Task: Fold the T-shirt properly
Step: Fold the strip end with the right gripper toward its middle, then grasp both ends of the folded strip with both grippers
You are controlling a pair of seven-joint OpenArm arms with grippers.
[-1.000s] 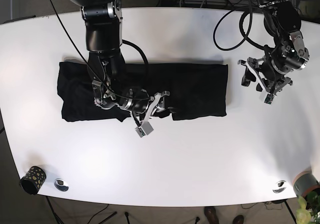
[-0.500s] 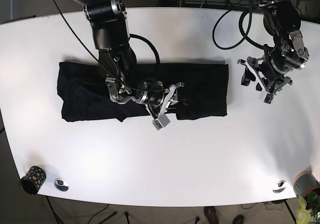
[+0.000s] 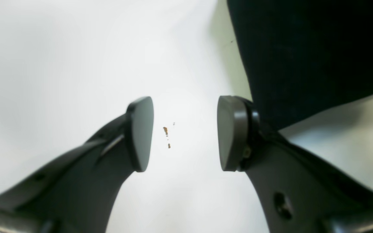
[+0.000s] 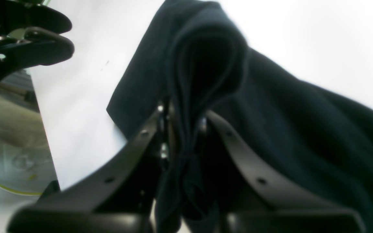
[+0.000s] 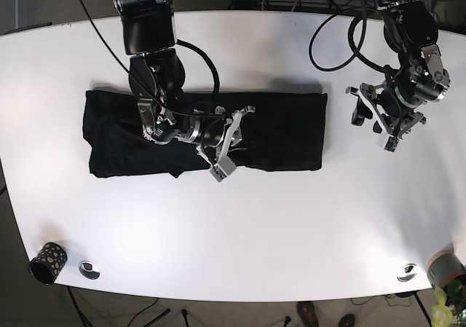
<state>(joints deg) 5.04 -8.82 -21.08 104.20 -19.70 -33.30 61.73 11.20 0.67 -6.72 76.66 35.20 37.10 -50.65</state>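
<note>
The black T-shirt [image 5: 284, 130] lies as a long folded band across the white table [image 5: 240, 239]. My right gripper [image 5: 234, 136] sits over the band's middle, shut on a bunched fold of the T-shirt [image 4: 270, 113]; in the right wrist view that fold runs down between the fingers of the right gripper [image 4: 181, 129]. My left gripper [image 5: 366, 113] hovers just past the shirt's right end. It is open with bare table between its pads, and the left gripper [image 3: 185, 132] shows the T-shirt [image 3: 303, 48] edge behind its right finger.
A dotted black cup [image 5: 47, 261] and a metal disc [image 5: 89, 269] sit at the near left table corner. Another disc [image 5: 407, 272] and a potted plant [image 5: 445, 269] are at the near right. Cables hang over the far edge.
My right gripper moved right, then back toward the far side. The shirt's right end drew slightly left. The left arm stayed put.
</note>
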